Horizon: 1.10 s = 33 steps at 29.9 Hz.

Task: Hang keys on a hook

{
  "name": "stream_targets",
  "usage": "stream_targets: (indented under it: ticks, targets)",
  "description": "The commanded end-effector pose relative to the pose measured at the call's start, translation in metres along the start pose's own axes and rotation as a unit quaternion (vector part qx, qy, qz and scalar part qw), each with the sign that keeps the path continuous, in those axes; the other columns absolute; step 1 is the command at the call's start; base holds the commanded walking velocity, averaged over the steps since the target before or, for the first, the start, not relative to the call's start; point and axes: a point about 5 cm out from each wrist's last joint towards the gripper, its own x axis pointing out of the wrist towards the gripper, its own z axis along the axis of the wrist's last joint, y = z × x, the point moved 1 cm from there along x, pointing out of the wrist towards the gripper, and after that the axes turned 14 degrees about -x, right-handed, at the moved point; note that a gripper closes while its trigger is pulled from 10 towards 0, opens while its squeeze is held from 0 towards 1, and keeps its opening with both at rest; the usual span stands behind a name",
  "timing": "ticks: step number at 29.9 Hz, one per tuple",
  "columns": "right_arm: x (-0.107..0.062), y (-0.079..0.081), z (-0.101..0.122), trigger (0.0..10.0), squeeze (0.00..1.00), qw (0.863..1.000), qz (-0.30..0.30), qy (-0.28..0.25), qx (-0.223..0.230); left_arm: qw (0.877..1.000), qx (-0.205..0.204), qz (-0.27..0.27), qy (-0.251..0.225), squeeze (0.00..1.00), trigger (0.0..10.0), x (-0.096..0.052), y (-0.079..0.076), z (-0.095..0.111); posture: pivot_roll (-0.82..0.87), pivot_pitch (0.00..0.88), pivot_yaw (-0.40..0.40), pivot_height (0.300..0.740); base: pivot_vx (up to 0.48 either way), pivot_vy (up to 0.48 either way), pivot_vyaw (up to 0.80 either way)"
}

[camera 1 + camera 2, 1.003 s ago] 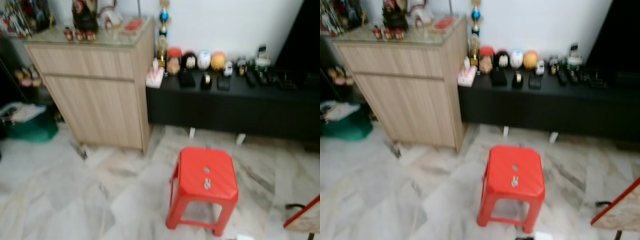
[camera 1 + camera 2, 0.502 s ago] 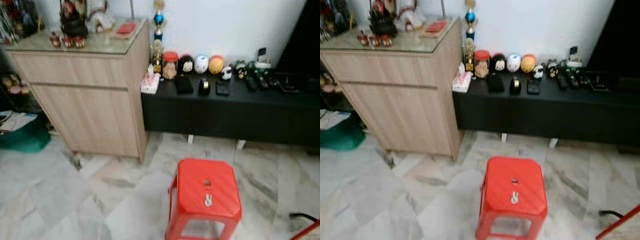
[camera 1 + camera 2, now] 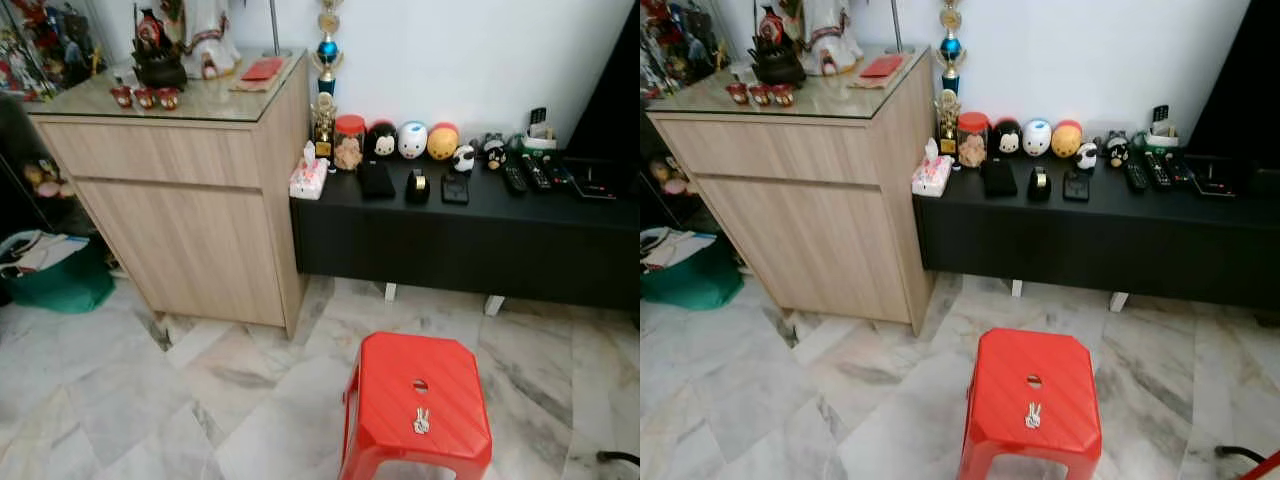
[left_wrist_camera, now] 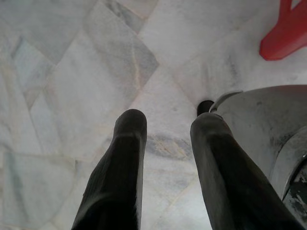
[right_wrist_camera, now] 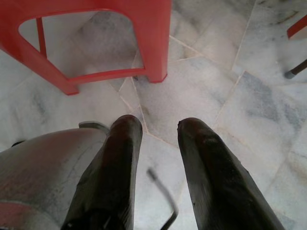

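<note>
Marble floor (image 3: pixel 120 400), pale with grey veining; white wall behind.

Item 1: red stool (image 3: pixel 417 415), plastic, standing on the floor in front of the robot. Keys (image 3: pixel 421 423) lie on its seat, just below a small round hole, near the front edge.

Item 2: left gripper (image 4: pixel 165 143), hanging low over bare floor, fingers apart, holding nothing. Right gripper (image 5: pixel 160 143), also low, beside a stool leg, fingers apart, empty.

Item 3: wooden cabinet (image 3: pixel 190 220), glass-topped, with figurines and a red booklet (image 3: pixel 262 69) on top. Black low bench (image 3: pixel 470 235) beside it, carrying a trophy (image 3: pixel 325 75), jar, round toy figures, remotes and a tissue pack (image 3: pixel 308 180).

Item 4: green bag (image 3: pixel 60 275) on the floor to the left.

Hook: none can be made out.

Risks, as judged: keys are small and flat on a ridged seat; a shallow pinch may slide them off the edge or tip part of them into the hole. A hard downward push could shift the light stool. With no hook located, the carry has no clear target. Nothing blocks the reach to the seat.
</note>
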Motion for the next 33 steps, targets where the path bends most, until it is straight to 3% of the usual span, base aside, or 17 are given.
stream_targets:
  ticks: [1, 7, 8, 12, 15, 16, 18, 19, 20, 21, 24, 25, 26, 27, 28, 33]
  targets:
    - [0.001, 0.001, 0.003, 10.0, 0.00, 1.000, 0.003, -0.008, 0.005, 1.000, -0.007, -0.016, 0.015, 0.00, 10.0, -0.003, -0.010, -0.010, 0.06, 0.000, -0.057, 0.740, 0.000, 0.000, 0.00]
    - [0.000, 0.007, 0.010, 10.0, 0.00, 0.999, 0.017, -0.047, -0.008, 1.000, -0.017, -0.005, 0.005, 0.00, 10.0, -0.003, -0.001, -0.006, 0.03, 0.000, -0.049, 0.740, 0.000, 0.000, 0.00]
    - [-0.001, 0.005, 0.019, 10.0, 0.00, 0.996, 0.016, -0.089, -0.003, 1.000, -0.020, -0.001, 0.001, 0.00, 10.0, -0.002, 0.003, -0.005, 0.01, 0.000, -0.031, 0.740, 0.000, 0.000, 0.00]
    - [-0.006, -0.002, 0.029, 10.0, 0.00, 0.988, 0.012, -0.156, -0.001, 1.000, -0.011, -0.005, -0.001, 0.00, 10.0, -0.001, 0.007, -0.001, 0.00, 0.000, -0.009, 0.740, 0.000, 0.000, 0.00]
    - [-0.009, -0.005, 0.031, 10.0, 0.00, 0.984, 0.011, -0.178, -0.004, 1.000, -0.004, -0.007, -0.001, 0.00, 10.0, -0.001, 0.007, -0.001, 0.00, 0.000, -0.006, 0.740, 0.000, 0.000, 0.00]
    - [-0.005, -0.009, 0.048, 10.0, 0.00, 0.981, 0.008, -0.196, -0.007, 1.000, -0.004, -0.007, -0.002, 0.00, 10.0, -0.001, 0.007, 0.000, 0.00, 0.000, -0.007, 0.740, 0.000, 0.000, 0.00]
    - [0.006, -0.017, 0.146, 10.0, 0.00, 0.962, 0.003, -0.274, -0.016, 1.000, -0.008, -0.005, -0.004, 0.00, 10.0, -0.001, 0.008, 0.000, 0.01, 0.000, -0.013, 0.740, 0.000, 0.000, 0.00]
    - [0.006, -0.017, 0.146, 10.0, 0.00, 0.962, 0.003, -0.274, -0.016, 1.000, -0.008, -0.005, -0.004, 0.00, 10.0, -0.001, 0.008, 0.000, 0.01, 0.000, -0.013, 0.740, 0.000, 0.000, 0.00]
    - [-0.001, -0.016, 0.201, 10.0, 0.00, 0.941, 0.008, -0.338, -0.031, 1.000, -0.007, -0.003, -0.007, 0.00, 10.0, -0.001, 0.008, 0.001, 0.00, 0.000, -0.017, 0.740, 0.000, 0.000, 0.00]
    - [-0.001, -0.016, 0.201, 10.0, 0.00, 0.941, 0.008, -0.338, -0.031, 1.000, -0.007, -0.003, -0.007, 0.00, 10.0, -0.001, 0.008, 0.001, 0.00, 0.000, -0.017, 0.740, 0.000, 0.000, 0.00]
    - [-0.013, -0.009, 0.224, 10.0, 0.00, 0.913, 0.022, -0.404, -0.055, 1.000, -0.003, -0.004, -0.010, 0.00, 10.0, -0.001, 0.007, 0.001, 0.01, 0.000, -0.020, 0.740, 0.000, 0.000, 0.00]
    - [-0.013, -0.009, 0.224, 10.0, 0.00, 0.913, 0.022, -0.404, -0.055, 1.000, -0.003, -0.004, -0.010, 0.00, 10.0, -0.001, 0.007, 0.001, 0.01, 0.000, -0.020, 0.740, 0.000, 0.000, 0.00]
    - [-0.021, -0.005, 0.234, 10.0, 0.00, 0.895, 0.025, -0.441, -0.063, 1.000, -0.004, -0.005, -0.012, 0.00, 10.0, -0.001, 0.007, 0.001, 0.01, 0.000, -0.022, 0.740, 0.000, 0.000, 0.00]
    - [-0.021, -0.005, 0.234, 10.0, 0.00, 0.895, 0.025, -0.441, -0.063, 1.000, -0.004, -0.005, -0.012, 0.00, 10.0, -0.001, 0.007, 0.001, 0.01, 0.000, -0.022, 0.740, 0.000, 0.000, 0.00]
    - [-0.029, 0.002, 0.241, 10.0, 0.00, 0.878, 0.029, -0.474, -0.068, 1.000, -0.004, -0.004, -0.012, 0.00, 10.0, -0.001, 0.006, 0.001, 0.01, 0.000, -0.022, 0.740, 0.000, 0.000, 0.00]
    - [-0.037, 0.009, 0.245, 10.0, 0.00, 0.864, 0.027, -0.499, -0.060, 0.999, 0.003, -0.001, -0.034, 0.00, 10.0, -0.002, 0.007, 0.004, -0.01, 0.000, -0.017, 0.740, 0.000, 0.000, 0.00]
